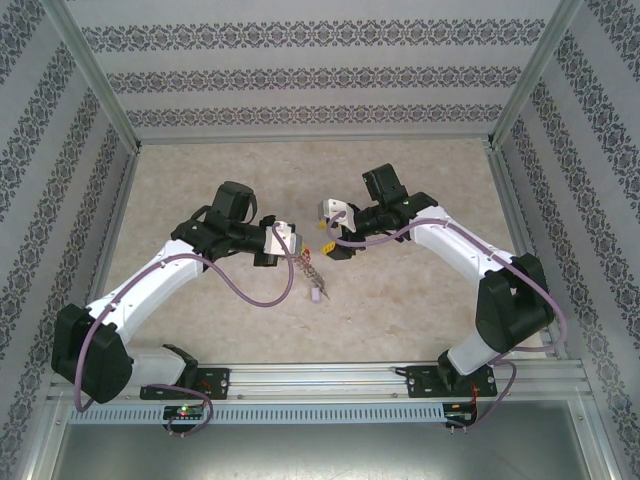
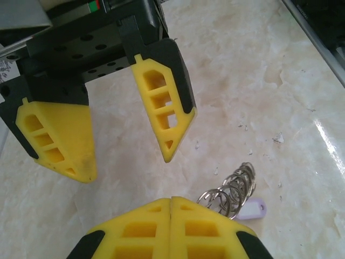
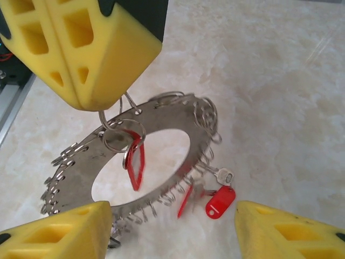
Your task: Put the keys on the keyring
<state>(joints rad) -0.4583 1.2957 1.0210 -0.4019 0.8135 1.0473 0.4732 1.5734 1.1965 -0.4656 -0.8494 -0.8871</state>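
Note:
My left gripper [image 1: 292, 247] is shut on a small split ring at the top of the keyring [image 3: 161, 121]. The keyring is a flat silvery loop edged with several small rings, and it hangs just above the table. In the left wrist view its rings [image 2: 232, 191] stick out beside my shut left gripper [image 2: 171, 199]. One of the keys [image 3: 223, 175] dangles from the loop's lower right with a red tag [image 3: 220, 202]. Another red tag [image 3: 135, 162] hangs just under the left gripper's fingers [image 3: 86, 65]. My right gripper [image 3: 172, 213] is open, its pads either side below the loop, touching nothing.
A pale lilac tag [image 2: 252, 209] hangs from the keyring above the marble-patterned table [image 1: 420, 180]. The two arms meet at mid-table, fingertips close together. Metal frame rails [image 1: 330, 380] and patterned walls enclose the table.

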